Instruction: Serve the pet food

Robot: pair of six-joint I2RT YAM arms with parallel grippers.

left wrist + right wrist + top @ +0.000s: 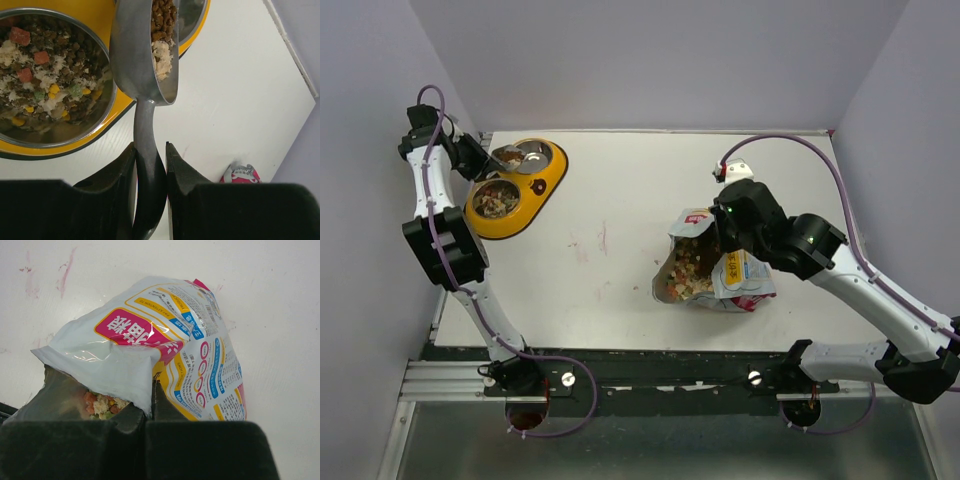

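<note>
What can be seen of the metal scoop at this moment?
The scoop is dull silver metal: a deep rounded trough on a narrow handle. The jaws of the left gripper are closed on that handle. It carries brown kibble with whitish flakes and hangs over the yellow double bowl, at the farther steel cup. Whether it touches the bowl cannot be told.

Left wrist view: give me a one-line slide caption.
Left claw grips the metal scoop by its handle, loaded with kibble, over the yellow double bowl, one cup already holding food.
</note>
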